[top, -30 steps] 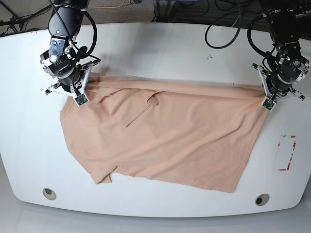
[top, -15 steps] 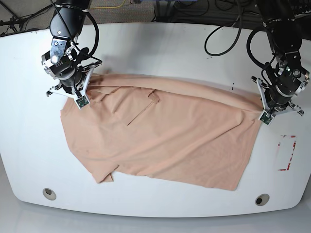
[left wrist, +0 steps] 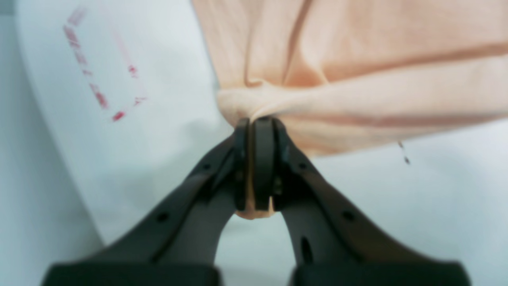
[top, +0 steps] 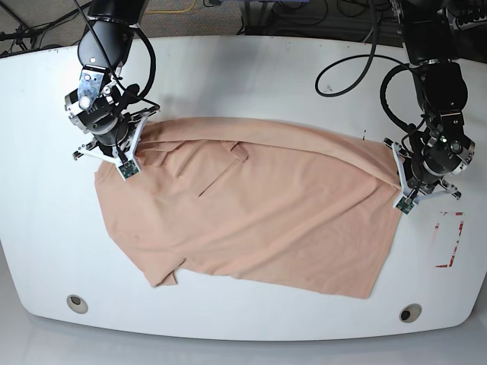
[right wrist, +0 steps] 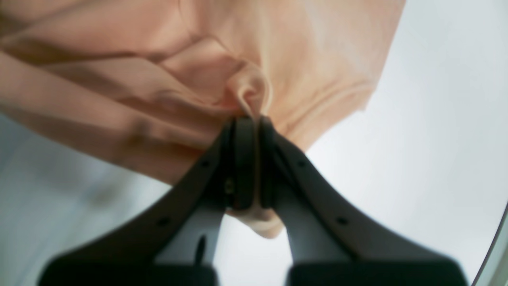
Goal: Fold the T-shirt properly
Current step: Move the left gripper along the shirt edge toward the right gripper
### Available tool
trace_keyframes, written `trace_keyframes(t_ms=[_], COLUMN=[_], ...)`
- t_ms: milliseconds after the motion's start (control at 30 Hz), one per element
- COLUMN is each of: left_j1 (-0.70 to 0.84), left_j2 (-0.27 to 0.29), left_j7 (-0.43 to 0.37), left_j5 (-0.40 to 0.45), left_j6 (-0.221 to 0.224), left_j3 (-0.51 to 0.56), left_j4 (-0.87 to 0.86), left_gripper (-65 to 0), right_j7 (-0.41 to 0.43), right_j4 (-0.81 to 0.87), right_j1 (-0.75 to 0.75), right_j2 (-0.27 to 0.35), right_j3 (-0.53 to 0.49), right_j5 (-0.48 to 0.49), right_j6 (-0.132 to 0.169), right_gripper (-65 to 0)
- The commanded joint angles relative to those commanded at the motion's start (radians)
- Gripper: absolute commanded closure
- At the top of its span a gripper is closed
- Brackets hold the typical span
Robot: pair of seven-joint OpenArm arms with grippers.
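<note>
Base view, going left to right: the right gripper (top: pixel 124 156) is on the left side, pinched tight on a bunched bit of the shirt (top: pixel 251 209) near the far-left corner. The shirt itself is spread over the middle of the white counter (top: pixel 228 76), with the far edge lifted into a long soft ridge running between the two arms. Over on the right, the left gripper (top: pixel 401 194) is clamped on the shirt's far-right corner, close to some red marks (top: pixel 449 239) on the counter.

Handling-wise this looks like thin, floppy cotton: light, no stiffness at all, sags and creases wherever it's not held. Wrist views show the cloth puckering into a little knot right at each pair of closed tips, left gripper (left wrist: pixel 256 123) and right gripper (right wrist: pixel 250 119) alike. My guess is corners and hems are the places to hold; grab mid-panel and it'll just bunch. Matte peach fabric, smooth glossy counter, so it should slide fairly easily.
</note>
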Motion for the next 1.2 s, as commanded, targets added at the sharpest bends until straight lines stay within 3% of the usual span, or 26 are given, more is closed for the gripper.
trace_keyframes(t_ms=[200,533,733,933,1033,1100,1200], left_j1=[-0.034,-0.086,-0.101,-0.104,-0.106,-0.106,-0.106], left_j2=[-0.003,-0.005,-0.005,-0.025,-0.023,-0.025,-0.025], left_j7=[-0.118,-0.129,-0.201,-0.213,-0.219,-0.219,-0.216], left_j5=[0.000,0.000,0.002,0.002,0.002,0.002,0.002], left_j6=[0.000,0.000,0.000,0.000,0.000,0.000,0.000], left_j3=[0.002,0.002,0.023,0.041,0.041,0.041,0.041], left_j4=[-0.112,-0.226,-0.276,-0.284,-0.284,-0.284,-0.284], left_gripper=[0.0,0.0,0.0,0.0,-0.8,-5.7,-20.7], right_j7=[0.021,0.054,0.069,0.075,0.083,0.084,0.084], right_j4=[-0.077,-0.100,-0.112,-0.115,-0.115,-0.117,-0.138], right_j1=[0.038,0.040,0.041,0.041,0.057,0.066,0.072], right_j2=[0.002,0.020,0.020,0.020,0.021,0.021,0.021], right_j3=[0.026,0.089,0.089,0.092,0.091,0.091,0.091], right_j5=[0.000,0.002,0.002,0.002,0.000,0.000,0.000], right_j6=[0.000,0.000,0.000,0.000,0.000,0.000,0.000], right_gripper=[0.0,0.0,0.0,0.0,-4.4,-10.1,-24.7])
